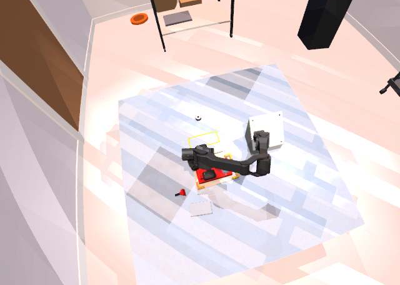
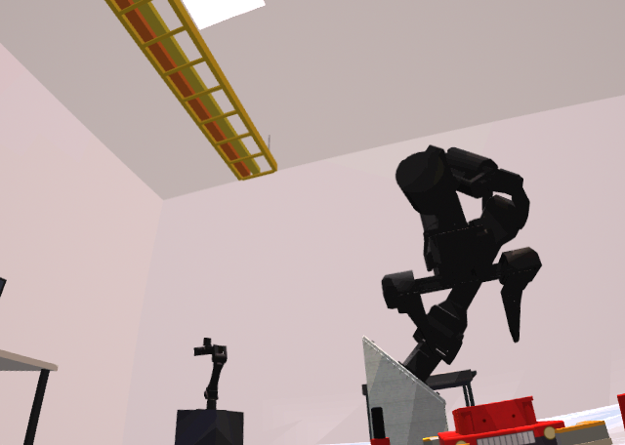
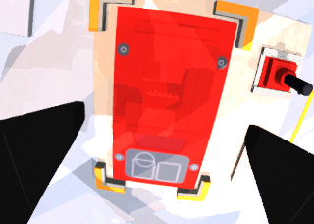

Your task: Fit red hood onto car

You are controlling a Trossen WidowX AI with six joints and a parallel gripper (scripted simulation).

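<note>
The red hood (image 2: 492,416) (image 3: 164,98) sits on the red chassis (image 2: 553,424) in the jig (image 3: 104,77) (image 2: 580,434). It looks level in the exterior view. Round peg or hole marks show near the car's corners in the wrist view, but I cannot tell how fully each peg is seated. My gripper (image 3: 166,121) (image 2: 472,335) (image 1: 200,169) is open and empty, above the hood, its fingers apart on either side and touching nothing. The engine block is not visible. The arm hides part of the car in the top view.
A red part with a black handle (image 3: 280,74) stands beside the car. Another red and black item (image 1: 182,192) and a grey plate (image 1: 200,209) lie nearby. A yellow outline (image 1: 202,134), a small ring (image 1: 197,115) and a slanted white block (image 1: 269,125) are also on the surface.
</note>
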